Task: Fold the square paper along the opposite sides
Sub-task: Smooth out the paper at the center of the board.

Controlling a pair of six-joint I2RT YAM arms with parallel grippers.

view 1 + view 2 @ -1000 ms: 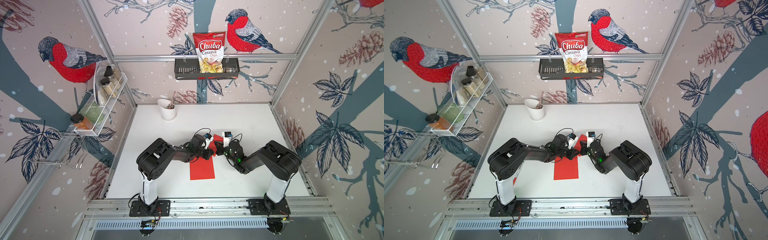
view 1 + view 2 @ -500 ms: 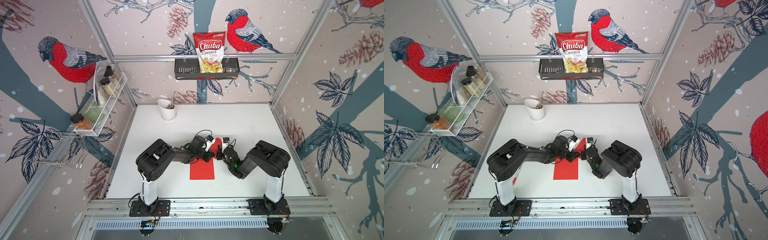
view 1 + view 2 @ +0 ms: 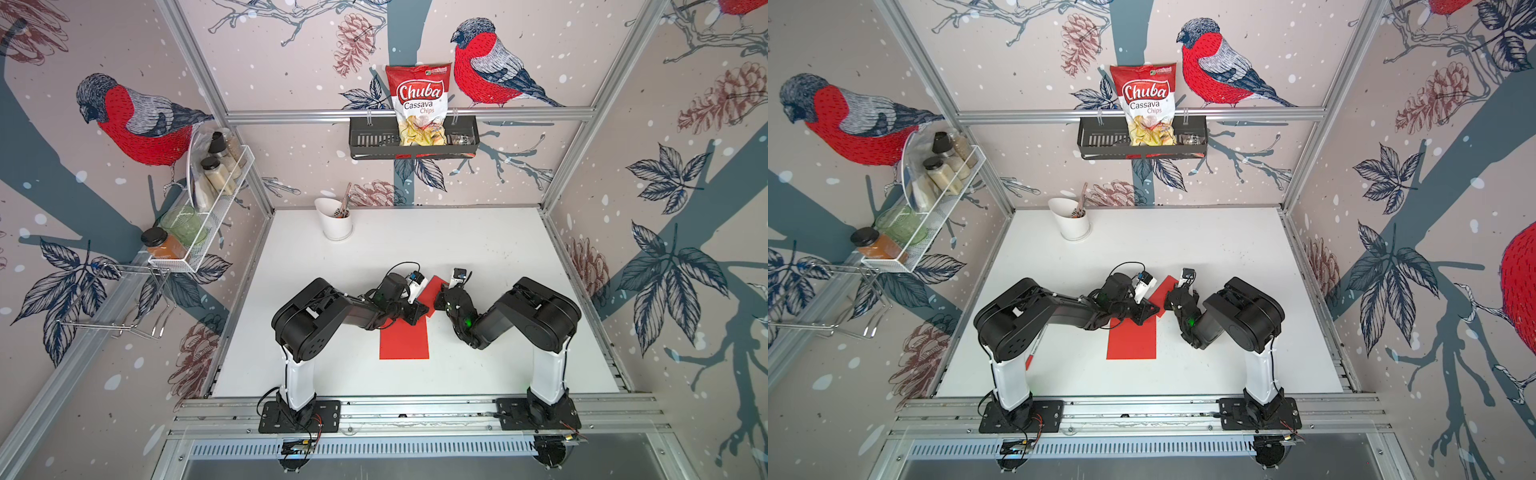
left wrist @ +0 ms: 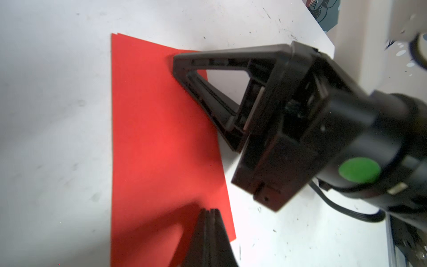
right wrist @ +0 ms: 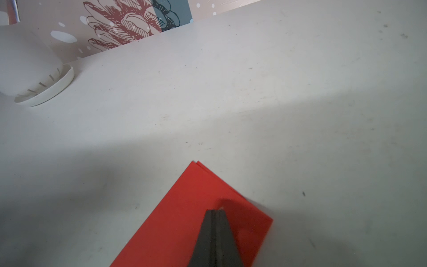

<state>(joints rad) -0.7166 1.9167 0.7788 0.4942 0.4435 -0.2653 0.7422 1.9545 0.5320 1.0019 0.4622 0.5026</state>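
Arms hide parts of the folded red paper (matte, two layers, edges slightly offset). The left gripper and right gripper rest tips on it, jaws closed on nothing.

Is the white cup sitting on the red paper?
No, the cup stands near the back of the table, well apart from the paper.

The red paper lies flat on the white tabletop, folded double into a narrow rectangle; its two layers sit slightly offset at one corner.
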